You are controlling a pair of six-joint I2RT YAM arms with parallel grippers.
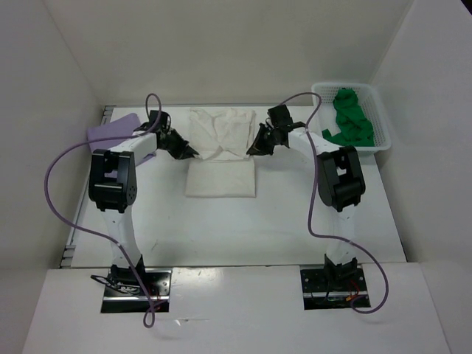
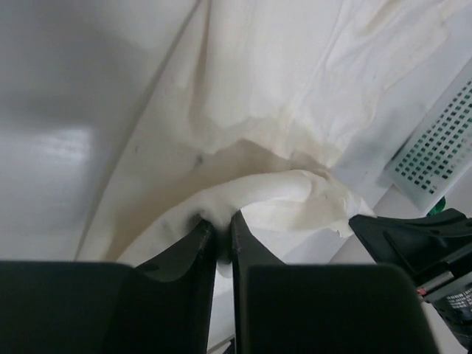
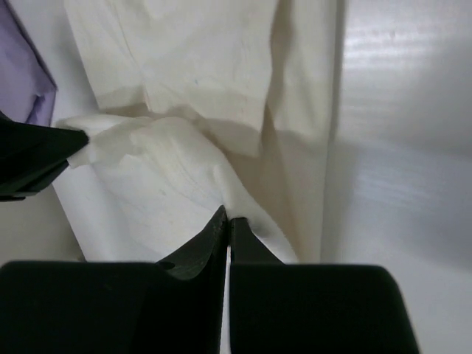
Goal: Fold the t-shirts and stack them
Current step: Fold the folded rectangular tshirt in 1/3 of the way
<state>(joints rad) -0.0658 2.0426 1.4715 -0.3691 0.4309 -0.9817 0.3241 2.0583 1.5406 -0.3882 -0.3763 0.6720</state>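
Note:
The cream white t-shirt [image 1: 220, 151] lies mid-table, its near half flat and its far half lifted and bunched. My left gripper [image 1: 193, 153] is shut on the shirt's left edge [image 2: 243, 199], and my right gripper [image 1: 251, 150] is shut on its right edge [image 3: 184, 169]. Both hold the fabric a little above the table. The lavender purple t-shirt [image 1: 114, 133] lies folded at the far left, partly under my left arm; a corner of it shows in the right wrist view [image 3: 22, 81]. The bright green t-shirt [image 1: 349, 118] sits crumpled in the basket.
The white mesh basket [image 1: 383, 125] stands at the far right corner; its wall shows in the left wrist view [image 2: 439, 144]. White walls enclose the table on the left, back and right. Purple cables loop from both arms.

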